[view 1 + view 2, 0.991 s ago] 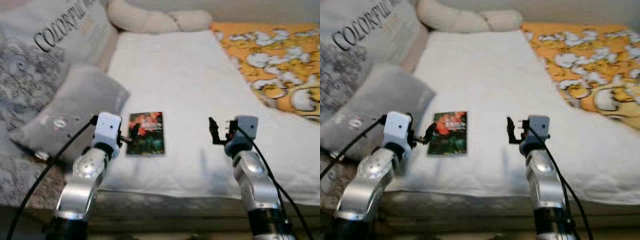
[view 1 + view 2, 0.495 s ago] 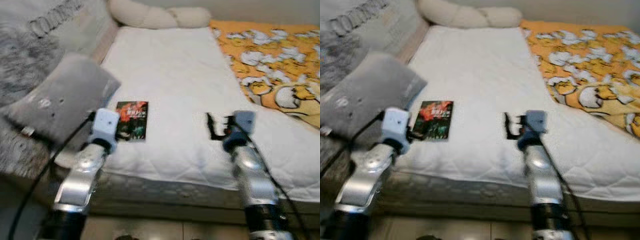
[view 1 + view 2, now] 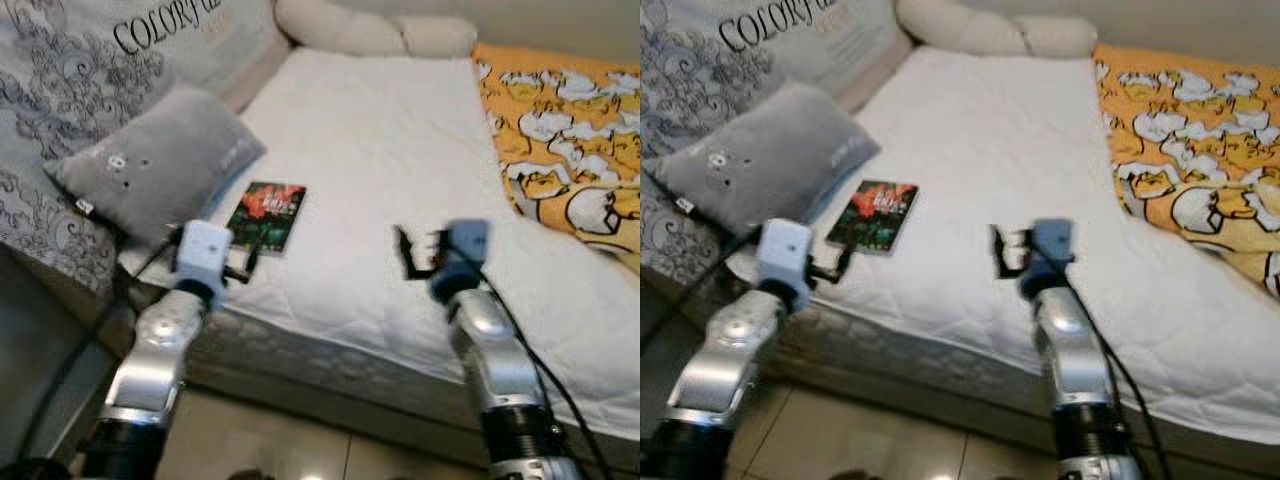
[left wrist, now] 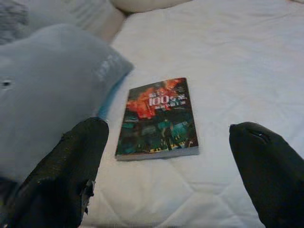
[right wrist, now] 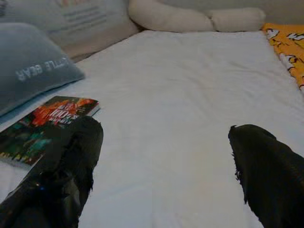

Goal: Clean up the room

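Book (image 3: 267, 214): a thin paperback with a dark cover carrying red and green artwork, lying flat on the white quilted mattress (image 3: 380, 180) near its left, near edge. Its left long side sits just beside the grey cushion (image 3: 160, 165), which overlaps the mattress edge; whether the two touch cannot be told.

Left gripper (image 4: 166, 175): fingers spread wide, holding nothing. In the left wrist view the two black fingertips (image 4: 76, 161) stand on either side of the book, nearer than it and apart from it. In the head views the left gripper hovers at the near left edge of the mattress, just short of the book's near end.

Right gripper (image 5: 161, 166): fingers likewise spread wide and empty. It hovers over bare mattress, to the right of the book and well apart from it. In the right wrist view one fingertip (image 5: 71, 161) overlaps the book's near corner in the picture, but the head views show it clear of the book.

Surroundings: a large grey patterned pillow (image 3: 90, 70) with printed lettering leans at far left, behind the grey cushion. A long cream bolster (image 3: 370, 30) lies across the far end of the mattress. An orange blanket (image 3: 570, 130) with a white cartoon print covers the right side of the bed. A tiled floor (image 3: 270, 440) shows below the near mattress edge. Black cables run along both silver arms. Nothing lies between the left gripper and the book
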Robot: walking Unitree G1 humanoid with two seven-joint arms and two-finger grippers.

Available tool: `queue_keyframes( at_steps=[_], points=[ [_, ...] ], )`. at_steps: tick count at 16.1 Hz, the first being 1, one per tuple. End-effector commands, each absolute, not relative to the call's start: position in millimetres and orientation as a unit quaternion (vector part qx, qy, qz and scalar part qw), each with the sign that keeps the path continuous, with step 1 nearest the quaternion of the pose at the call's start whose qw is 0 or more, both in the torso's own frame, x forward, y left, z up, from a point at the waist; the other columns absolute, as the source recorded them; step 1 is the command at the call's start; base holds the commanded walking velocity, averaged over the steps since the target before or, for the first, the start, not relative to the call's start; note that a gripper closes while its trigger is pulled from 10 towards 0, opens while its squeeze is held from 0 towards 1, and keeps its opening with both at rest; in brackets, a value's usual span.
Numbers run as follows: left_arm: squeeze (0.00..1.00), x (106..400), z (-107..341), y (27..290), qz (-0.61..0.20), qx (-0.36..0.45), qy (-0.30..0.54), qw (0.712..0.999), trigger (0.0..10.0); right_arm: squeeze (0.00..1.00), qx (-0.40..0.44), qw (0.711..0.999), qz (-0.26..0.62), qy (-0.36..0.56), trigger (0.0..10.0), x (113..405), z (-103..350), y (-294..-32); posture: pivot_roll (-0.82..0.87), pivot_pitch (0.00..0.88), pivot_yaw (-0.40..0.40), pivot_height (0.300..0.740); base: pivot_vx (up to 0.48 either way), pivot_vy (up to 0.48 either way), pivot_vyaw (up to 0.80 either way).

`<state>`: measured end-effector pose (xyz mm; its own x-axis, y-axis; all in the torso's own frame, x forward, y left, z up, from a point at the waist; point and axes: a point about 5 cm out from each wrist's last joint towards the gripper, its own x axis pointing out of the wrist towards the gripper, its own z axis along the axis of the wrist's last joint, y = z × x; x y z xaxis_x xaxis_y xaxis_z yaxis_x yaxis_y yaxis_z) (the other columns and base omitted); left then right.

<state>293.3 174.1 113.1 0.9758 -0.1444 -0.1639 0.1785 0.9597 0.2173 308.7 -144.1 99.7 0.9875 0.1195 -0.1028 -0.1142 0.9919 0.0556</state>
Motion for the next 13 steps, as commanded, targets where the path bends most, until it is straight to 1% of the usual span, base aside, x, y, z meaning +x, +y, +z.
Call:
queue_keyframes(
  at_steps=[1, 5, 13],
  points=[
    [0.00, 295.2, 113.8, 166.3, -0.090, 0.116, 0.071, 0.987, 10.0, 1.00, 0.014, 0.997, 0.045, 0.060, 10.0, 308.4, 99.3, -155.1, -0.06, 0.000, 0.018, 0.740, 0.000, -0.334, 0.00],
    [0.00, 296.6, 114.0, 165.5, -0.090, 0.116, 0.072, 0.987, 10.0, 1.00, 0.012, 0.996, 0.035, 0.075, 10.0, 309.2, 96.3, -156.4, -0.05, 0.000, 0.016, 0.740, 0.000, -0.336, 0.00],
    [0.00, 300.5, 115.6, 163.6, -0.092, 0.113, 0.071, 0.987, 10.0, 1.00, 0.006, 0.996, 0.033, 0.078, 10.0, 313.2, 98.9, -155.0, -0.06, 0.000, 0.018, 0.740, 0.000, -0.337, 0.00]
  ],
)
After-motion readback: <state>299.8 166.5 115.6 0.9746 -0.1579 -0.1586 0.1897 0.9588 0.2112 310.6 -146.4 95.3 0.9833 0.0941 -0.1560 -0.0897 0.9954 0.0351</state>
